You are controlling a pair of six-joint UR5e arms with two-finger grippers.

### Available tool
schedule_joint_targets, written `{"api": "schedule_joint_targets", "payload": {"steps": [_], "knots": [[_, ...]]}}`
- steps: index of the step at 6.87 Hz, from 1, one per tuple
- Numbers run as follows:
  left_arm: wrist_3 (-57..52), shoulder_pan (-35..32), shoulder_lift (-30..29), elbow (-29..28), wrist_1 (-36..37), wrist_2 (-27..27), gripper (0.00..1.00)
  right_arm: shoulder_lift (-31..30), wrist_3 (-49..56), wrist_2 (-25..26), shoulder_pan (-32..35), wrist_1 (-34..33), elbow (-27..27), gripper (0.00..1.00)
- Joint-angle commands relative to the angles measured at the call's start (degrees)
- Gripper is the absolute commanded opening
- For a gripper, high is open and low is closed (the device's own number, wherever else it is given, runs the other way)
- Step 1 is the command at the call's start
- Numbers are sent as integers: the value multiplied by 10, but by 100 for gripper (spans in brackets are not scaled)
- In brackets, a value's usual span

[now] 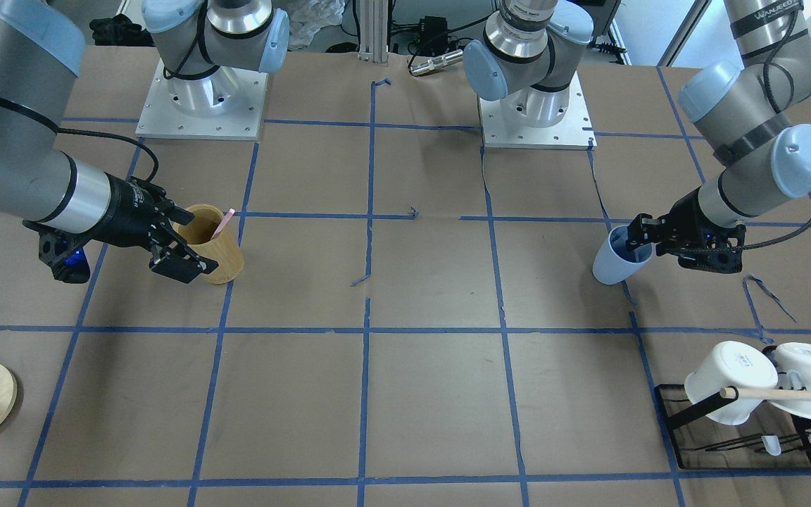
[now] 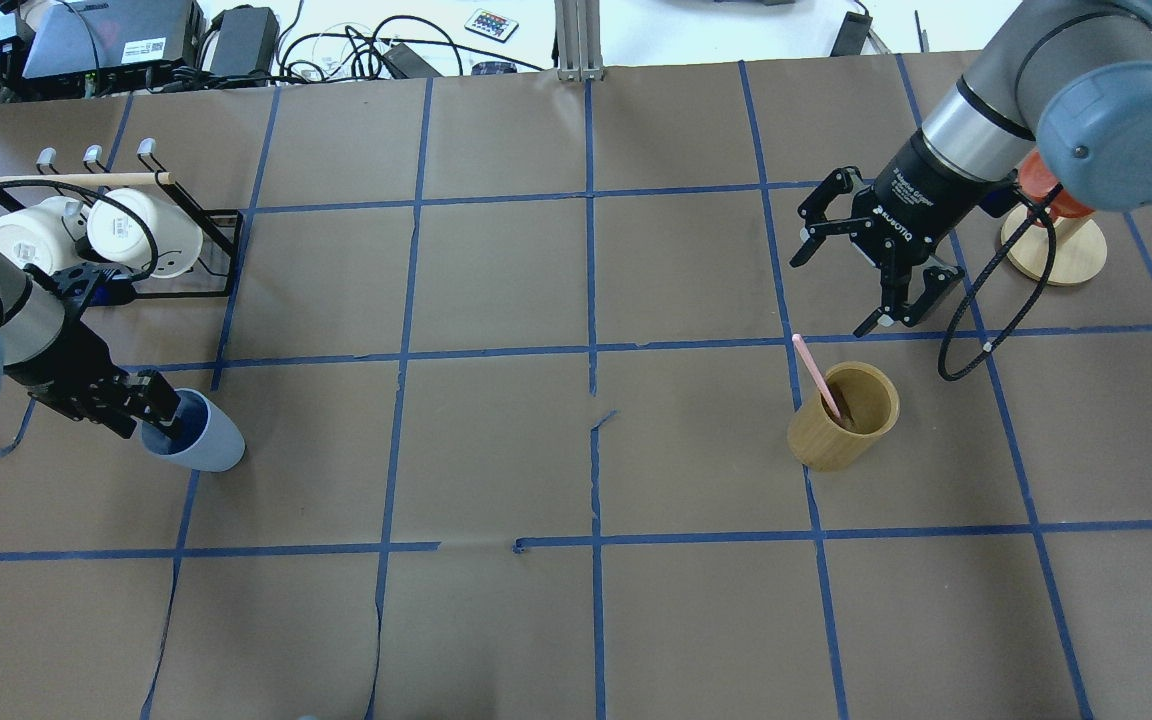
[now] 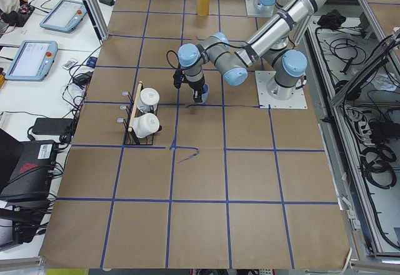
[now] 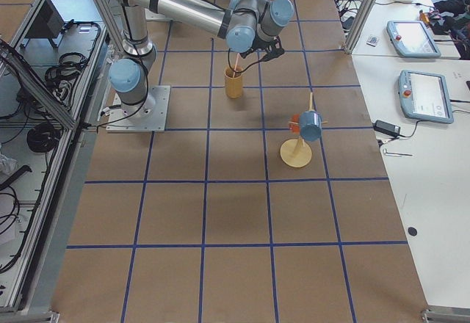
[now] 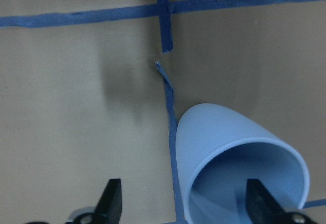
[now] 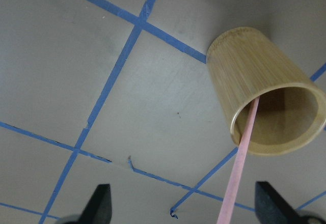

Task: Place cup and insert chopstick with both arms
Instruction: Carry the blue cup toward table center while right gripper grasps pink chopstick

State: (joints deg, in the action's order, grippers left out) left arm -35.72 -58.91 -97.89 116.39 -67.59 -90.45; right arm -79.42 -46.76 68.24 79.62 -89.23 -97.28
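Note:
The light-blue cup [image 2: 198,441] stands at the table's left side and looks upright, its mouth facing the left wrist camera [image 5: 239,158]. My left gripper [image 2: 154,412] is open at its rim. One finger [image 5: 261,202] is inside the cup and the other finger [image 5: 110,202] is well outside its wall. The pale-pink chopstick [image 2: 818,373] leans in the tan bamboo cylinder [image 2: 844,416], its tip sticking out over the rim [image 6: 239,168]. My right gripper [image 2: 851,285] hangs open just behind and above that cylinder, holding nothing.
A black rack [image 2: 221,250] with two white mugs [image 2: 146,232] and a wooden rod [image 2: 66,180] stands at the back left. A round wooden stand [image 2: 1056,250] carrying an orange piece sits at the back right, near my right forearm.

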Motion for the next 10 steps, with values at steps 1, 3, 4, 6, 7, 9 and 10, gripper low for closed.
{"api": "schedule_joint_targets", "payload": {"steps": [1,3,4,6,7,9,10], "knots": [[-6,-7,4,9,11,2,0,0,-32,-50,-2,12,-13,98],[4,-23,22,1,8,4,0,0,-40,-50,-2,19,-28,92],[17,-59,52,-2,-23,11,0,-3,-40,-49,-2,21,-40,79],[145,-179,102,-6,-69,28,0,-5,-40,-50,-2,62,-43,64],[277,-262,100,-6,-73,31,0,-5,-40,-50,-1,63,-45,63],[450,-425,71,-21,-8,33,0,-6,-41,-51,-1,67,-42,31],[508,-463,47,-22,39,46,0,-5,-40,-51,-1,67,-41,17]]}}
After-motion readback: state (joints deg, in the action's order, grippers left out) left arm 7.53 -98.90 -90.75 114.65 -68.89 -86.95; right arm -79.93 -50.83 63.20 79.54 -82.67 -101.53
